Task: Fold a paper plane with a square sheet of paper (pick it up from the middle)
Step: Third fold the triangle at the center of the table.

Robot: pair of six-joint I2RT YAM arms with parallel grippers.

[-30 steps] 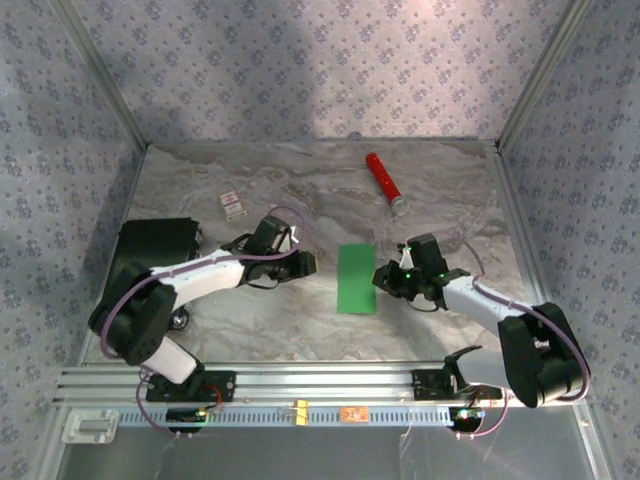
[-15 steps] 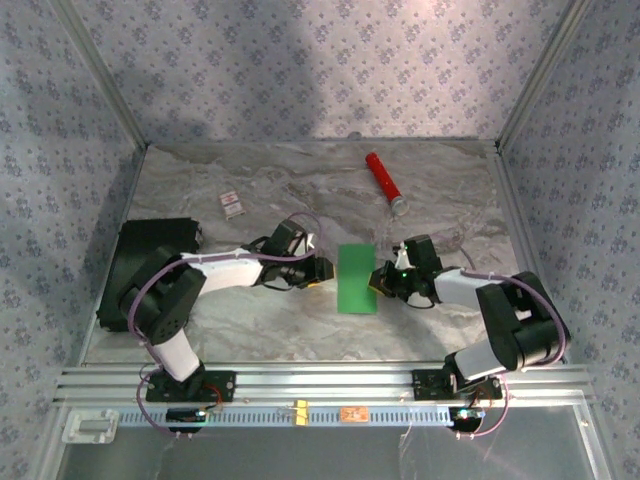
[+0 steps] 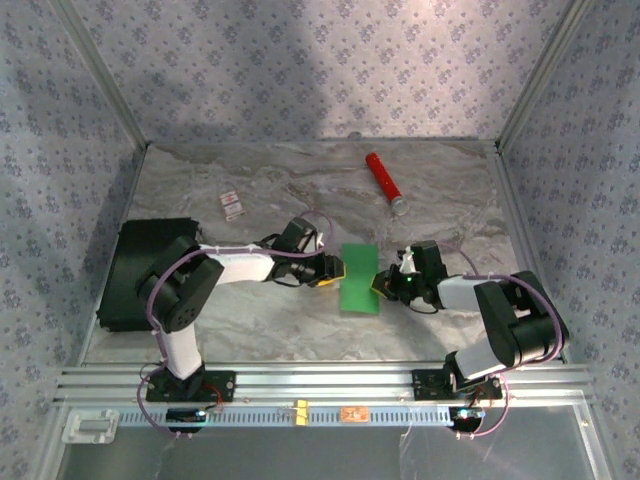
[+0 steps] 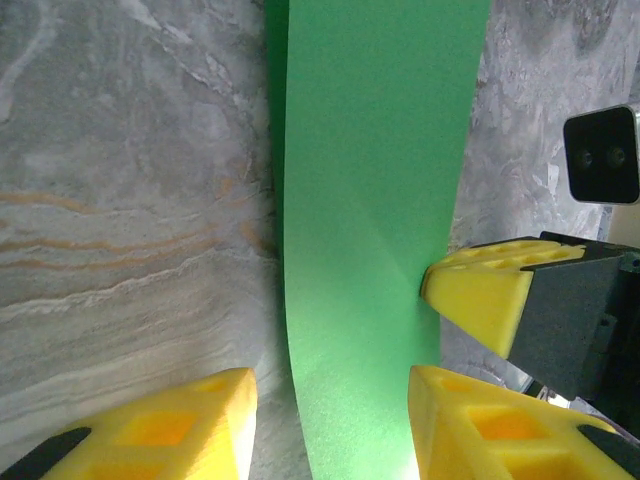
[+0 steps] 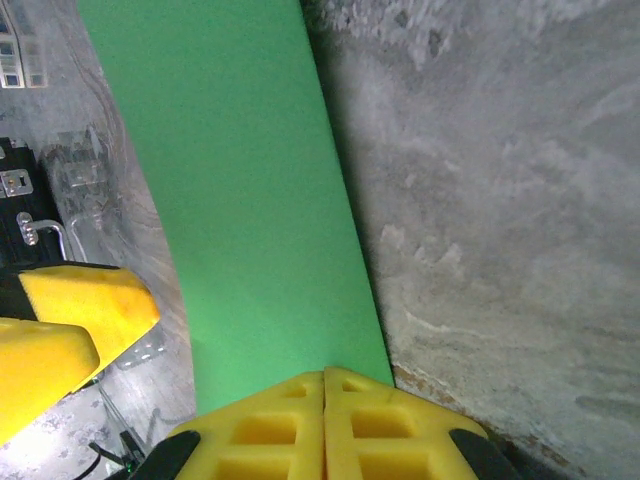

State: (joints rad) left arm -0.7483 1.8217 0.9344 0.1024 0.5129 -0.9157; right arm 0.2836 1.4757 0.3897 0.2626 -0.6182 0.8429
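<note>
The gray stone-look table (image 3: 260,190) has a green paper (image 3: 359,278) lying flat in its middle. A red tube (image 3: 383,182) lies near the back. A small card (image 3: 232,205) lies back left. A black box (image 3: 140,260) sits at the left edge.

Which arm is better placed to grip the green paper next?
Left, probably: the left gripper is open, the square sheet of paper between its fingers; the right gripper is shut.

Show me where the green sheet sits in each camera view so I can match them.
Top external: green sheet just below centre.
Left wrist: tall strip right of centre.
Right wrist: strip left of centre.
Shared landmark: the right gripper, yellow tips at the sheet's edge.
</note>
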